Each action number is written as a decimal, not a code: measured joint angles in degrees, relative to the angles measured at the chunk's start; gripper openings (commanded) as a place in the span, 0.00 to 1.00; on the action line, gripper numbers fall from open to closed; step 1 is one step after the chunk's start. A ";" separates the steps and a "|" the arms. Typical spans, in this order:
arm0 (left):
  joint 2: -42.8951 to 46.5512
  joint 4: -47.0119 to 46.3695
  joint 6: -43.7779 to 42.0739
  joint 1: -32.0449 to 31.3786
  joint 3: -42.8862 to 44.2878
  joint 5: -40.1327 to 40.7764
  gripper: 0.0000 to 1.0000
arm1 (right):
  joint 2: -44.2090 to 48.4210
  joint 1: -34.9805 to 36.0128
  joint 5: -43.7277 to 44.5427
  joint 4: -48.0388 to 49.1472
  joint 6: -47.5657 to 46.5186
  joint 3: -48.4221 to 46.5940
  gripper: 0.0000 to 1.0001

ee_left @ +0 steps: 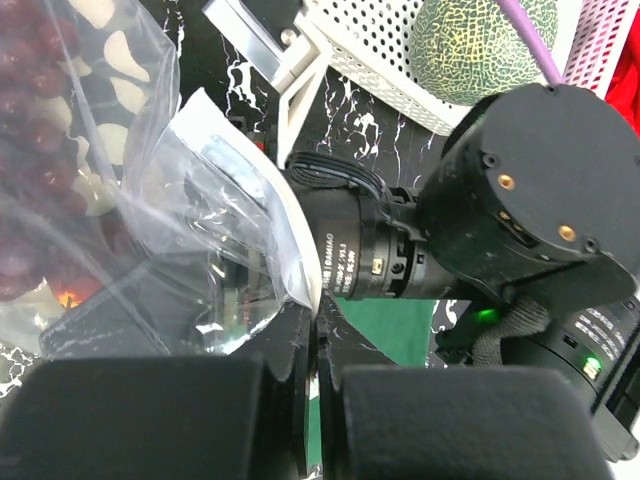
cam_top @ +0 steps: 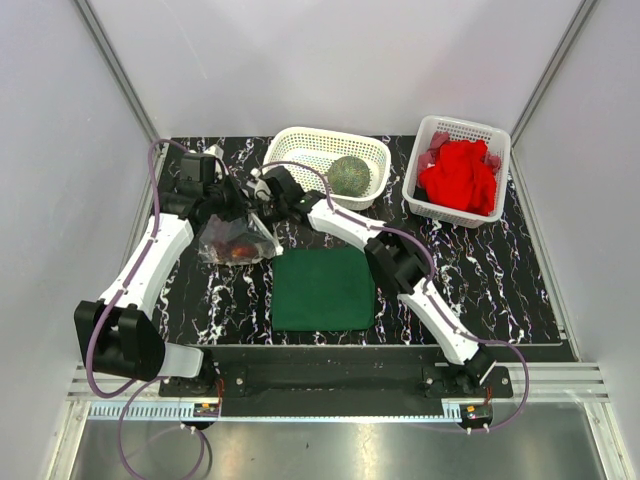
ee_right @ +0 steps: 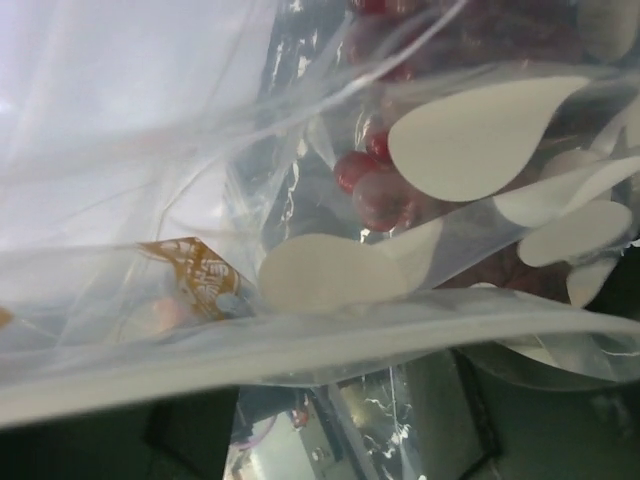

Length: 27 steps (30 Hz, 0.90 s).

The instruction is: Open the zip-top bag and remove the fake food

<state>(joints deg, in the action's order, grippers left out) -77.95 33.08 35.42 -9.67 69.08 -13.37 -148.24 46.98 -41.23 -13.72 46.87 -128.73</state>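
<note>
— Where's the bag [cam_top: 235,240]?
— Just beyond the far left corner of the green cloth [cam_top: 323,289], with red berries [ee_right: 372,185] inside it.
— And the left gripper [ee_left: 316,340]?
— Pinched tight on the bag's edge.
— The right gripper [cam_top: 255,192]?
— At the bag's top, also beyond the cloth. Plastic fills its view, and its jaws stand open.
— Any food outside?
— 1 green ball [cam_top: 349,175], in the white basket [cam_top: 300,140] beyond the cloth's far edge.

Glossy, crinkly clear plastic zip-top bag [cam_top: 235,240] (cloth [cam_top: 323,290] matt, green).
</note>
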 measured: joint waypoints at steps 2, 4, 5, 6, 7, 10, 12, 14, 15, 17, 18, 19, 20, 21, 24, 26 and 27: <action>0.00 0.02 0.00 -0.02 -0.02 -0.15 0.00 | 1.05 0.00 0.28 0.37 -1.01 1.42 0.77; 0.00 0.15 -0.02 -0.07 -0.07 -0.28 0.00 | 2.29 0.00 0.57 0.96 -2.19 3.34 0.80; 0.00 0.24 -0.02 -0.09 -0.11 -0.37 0.00 | 2.82 0.00 0.83 1.20 -2.58 4.17 0.80; 0.02 0.31 -0.02 -0.11 -0.15 -0.42 0.00 | 3.43 0.00 1.09 1.53 -3.15 5.14 0.80; 0.02 0.39 -0.04 -0.13 -0.17 -0.42 0.00 | 3.96 0.00 1.33 1.92 -3.72 5.92 0.81; 0.02 0.57 -0.07 -0.15 -0.20 -0.59 0.00 | 4.74 -0.04 1.70 2.05 -5.27 7.06 0.84; 0.02 0.68 -0.24 -0.15 -0.22 -0.61 0.00 | 5.03 -0.04 2.08 1.88 -6.23 7.32 0.85; 0.04 0.66 -0.42 -0.15 -0.22 -0.59 0.00 | 5.70 -0.07 3.26 1.57 -7.50 7.78 0.85; 0.13 0.66 -0.44 -0.15 -0.22 -0.59 0.00 | 6.08 -0.11 3.87 1.05 -8.20 8.00 0.85; 0.35 0.59 -0.52 -0.22 -0.22 -0.61 0.00 | 6.69 -0.20 5.03 0.00 -9.53 8.26 0.85; 0.42 0.57 -0.66 -0.26 -0.22 -0.59 0.00 | 6.97 -0.26 5.66 -0.57 -10.05 8.35 0.85; 0.46 0.55 -0.70 -0.28 -0.22 -0.61 0.00 | 7.26 -0.31 6.12 -0.85 -10.45 8.57 0.85; 0.50 0.52 -0.79 -0.33 -0.22 -0.61 0.00 | 7.67 -0.39 6.64 -1.25 -10.91 9.01 0.85; 0.52 0.42 -0.87 -0.37 -0.22 -0.61 0.00 | 8.20 -0.55 7.19 -1.60 -11.41 9.57 0.85; 0.52 0.09 -0.96 -0.70 -0.22 -0.76 0.00 | 9.20 -0.98 8.66 -2.54 -13.07 10.71 0.85; 0.52 0.13 -1.18 -0.74 -0.24 -0.72 0.00 | 9.64 -1.36 11.39 -4.09 -15.02 12.04 0.84; 0.52 0.17 -1.33 -0.74 -0.31 -0.68 0.00 | 9.46 -1.51 12.31 -5.27 -15.67 13.05 0.84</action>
<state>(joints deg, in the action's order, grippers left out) -77.43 33.26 34.09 -10.41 68.77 -14.04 -138.78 45.47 -28.93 -18.98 31.20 -115.68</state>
